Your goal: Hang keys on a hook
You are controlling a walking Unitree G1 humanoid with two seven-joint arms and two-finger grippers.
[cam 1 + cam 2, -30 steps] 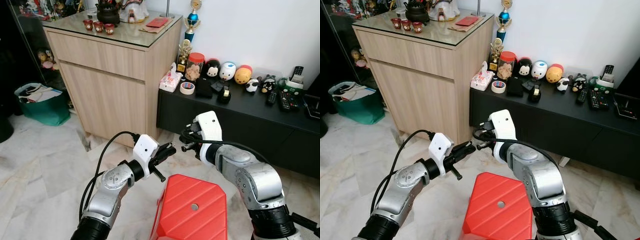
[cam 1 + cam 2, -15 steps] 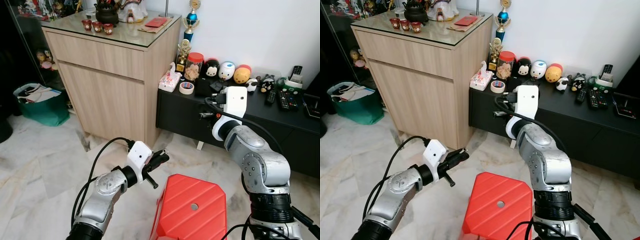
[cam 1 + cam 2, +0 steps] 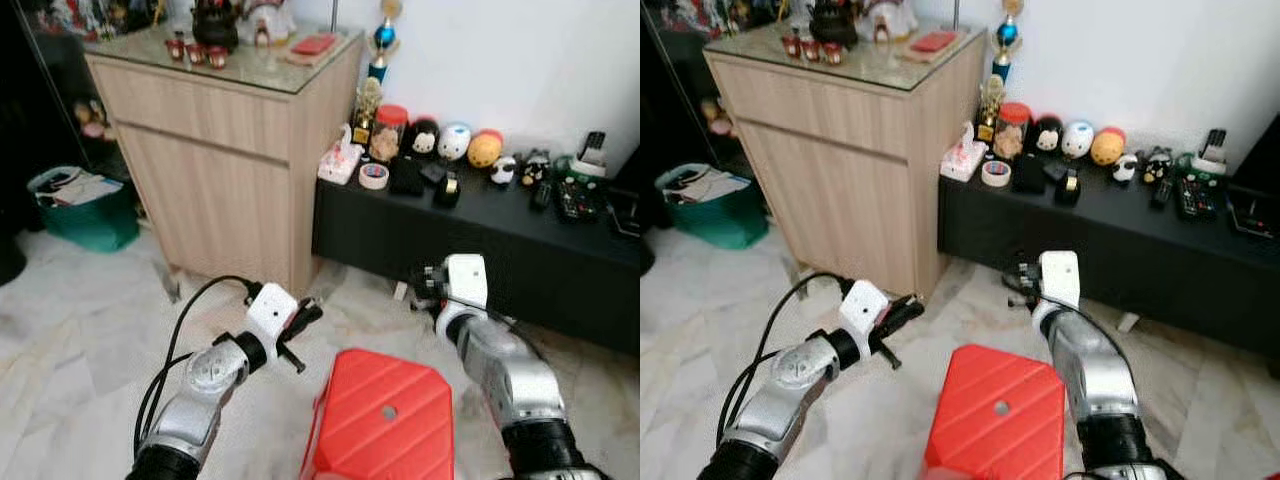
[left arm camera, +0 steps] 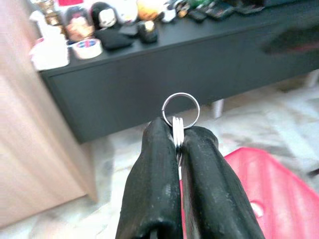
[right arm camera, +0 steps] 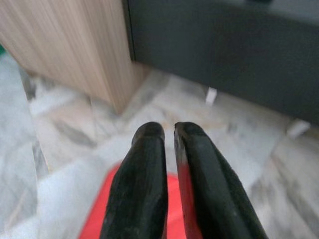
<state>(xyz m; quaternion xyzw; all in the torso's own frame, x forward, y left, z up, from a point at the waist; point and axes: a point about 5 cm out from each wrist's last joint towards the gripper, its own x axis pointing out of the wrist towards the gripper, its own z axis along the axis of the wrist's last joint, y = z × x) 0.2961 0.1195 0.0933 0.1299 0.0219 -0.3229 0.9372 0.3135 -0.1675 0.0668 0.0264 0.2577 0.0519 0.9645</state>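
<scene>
My left gripper is shut on a silver key ring, whose loop stands out past the fingertips; the keys themselves are hidden between the fingers. In the eye view this gripper is held out low, left of a red stool. My right gripper sits above the stool's far edge, facing the floor in front of the black console. Its fingers are slightly open with nothing between them.
A light wooden cabinet stands at the left with a black low console beside it, carrying toys, tape and remotes. A green bag sits on the marble floor at far left. The eye views are slightly blurred.
My right arm has dropped from in front of the console's top to just above the stool. The left gripper has drifted slightly left and down, still holding the ring.
</scene>
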